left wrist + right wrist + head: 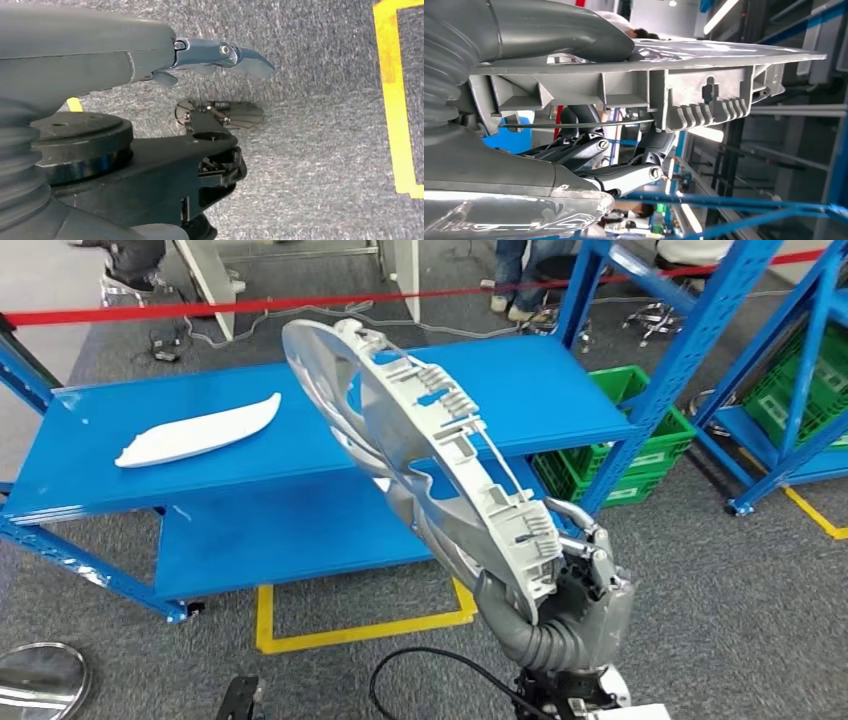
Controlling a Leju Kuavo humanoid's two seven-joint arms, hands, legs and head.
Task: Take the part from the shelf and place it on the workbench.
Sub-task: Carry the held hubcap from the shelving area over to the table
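Fingers of my right hand point(585, 580) are wrapped around the lower end of the part point(430, 450), a long grey moulded plastic piece with ribbed clips along its edge, and I see it held up in the air, slanting from the hand toward the upper left of the head view. From the right wrist camera I see the thumb lying over the part's glossy face point(684, 52) while the darker fingers point(624, 177) curl in beneath its ribbed underside. Behind the part stands the blue shelf point(120, 455), a two-tier rack, and the part hangs above its right half without touching it. On the shelf's left half lies a white curved panel point(200, 430), well apart from the held piece. Blue shelf uprights point(690, 340) rise at right, with green crates point(655, 450) low among them. A red barrier tape point(200, 308) runs across the back, and a person's legs point(520, 275) stand beyond it. Yellow floor tape point(360, 630) marks the grey carpet below the shelf. My left hand point(220, 55) hangs over the carpet, its fingers extended and holding nothing.
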